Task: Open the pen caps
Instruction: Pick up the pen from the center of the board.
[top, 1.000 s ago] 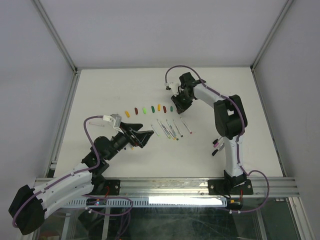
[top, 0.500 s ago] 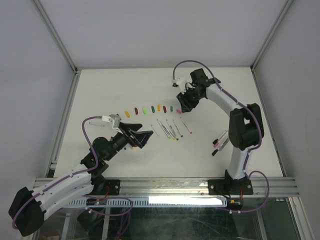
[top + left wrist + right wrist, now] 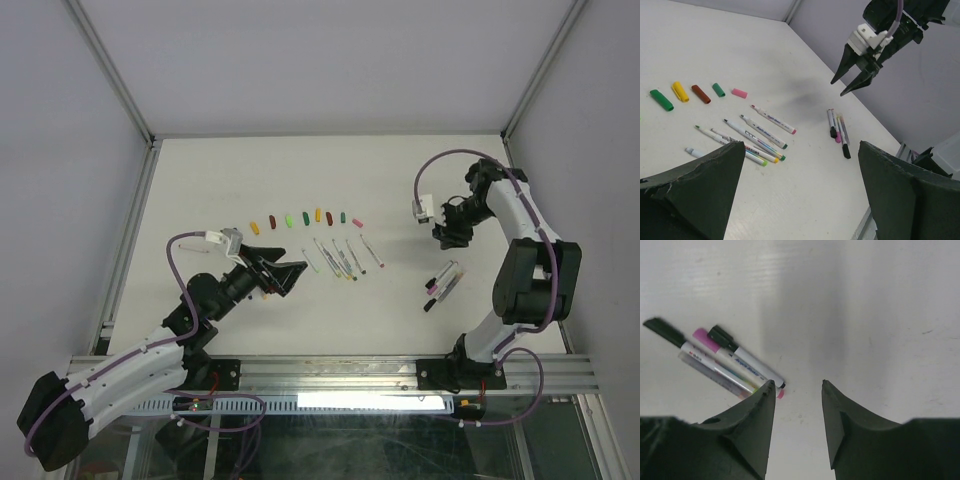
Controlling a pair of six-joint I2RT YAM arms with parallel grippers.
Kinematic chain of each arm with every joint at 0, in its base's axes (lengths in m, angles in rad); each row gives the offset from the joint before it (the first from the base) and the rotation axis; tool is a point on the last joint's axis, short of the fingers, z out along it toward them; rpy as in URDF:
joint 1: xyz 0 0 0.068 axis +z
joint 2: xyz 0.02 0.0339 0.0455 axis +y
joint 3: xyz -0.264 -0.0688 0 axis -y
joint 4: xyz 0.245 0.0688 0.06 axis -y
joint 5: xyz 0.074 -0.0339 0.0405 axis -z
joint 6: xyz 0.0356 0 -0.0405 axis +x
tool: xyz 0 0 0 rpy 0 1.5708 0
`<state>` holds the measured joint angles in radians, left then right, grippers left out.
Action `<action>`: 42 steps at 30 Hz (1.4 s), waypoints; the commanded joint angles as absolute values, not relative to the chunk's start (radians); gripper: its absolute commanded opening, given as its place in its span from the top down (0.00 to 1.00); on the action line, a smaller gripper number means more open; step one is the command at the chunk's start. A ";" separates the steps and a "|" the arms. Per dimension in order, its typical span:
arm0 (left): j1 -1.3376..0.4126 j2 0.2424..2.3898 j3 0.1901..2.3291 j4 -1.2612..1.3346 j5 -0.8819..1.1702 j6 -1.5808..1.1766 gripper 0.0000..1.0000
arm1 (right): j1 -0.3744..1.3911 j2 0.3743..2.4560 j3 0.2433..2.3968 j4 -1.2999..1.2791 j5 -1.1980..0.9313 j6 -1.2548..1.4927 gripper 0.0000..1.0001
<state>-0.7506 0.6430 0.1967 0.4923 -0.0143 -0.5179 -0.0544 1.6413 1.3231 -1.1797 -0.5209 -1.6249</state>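
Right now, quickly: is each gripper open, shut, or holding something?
Left gripper: wide open, holding nothing.
Right gripper: open, holding nothing.

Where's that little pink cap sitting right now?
In the top view the pink cap lies mid-table at the right end of the row of loose caps, beside a green cap and just beyond the nearest uncapped pen.
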 commanded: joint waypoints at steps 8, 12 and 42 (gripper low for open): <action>-0.740 0.663 0.196 0.546 0.023 -0.533 0.01 | -0.057 1.660 1.158 -1.132 -0.407 -2.071 0.59; -0.740 0.674 0.193 0.549 0.022 -0.533 0.01 | -0.050 1.655 1.114 -1.098 -0.421 -2.089 0.61; -0.739 0.674 0.186 0.560 0.023 -0.543 0.01 | -0.012 1.630 1.040 -1.128 -0.413 -2.112 0.64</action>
<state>-0.7506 0.6868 0.1875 0.5053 0.0078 -0.5335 -0.0196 1.6634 1.0462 -1.0985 -0.4038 -2.0674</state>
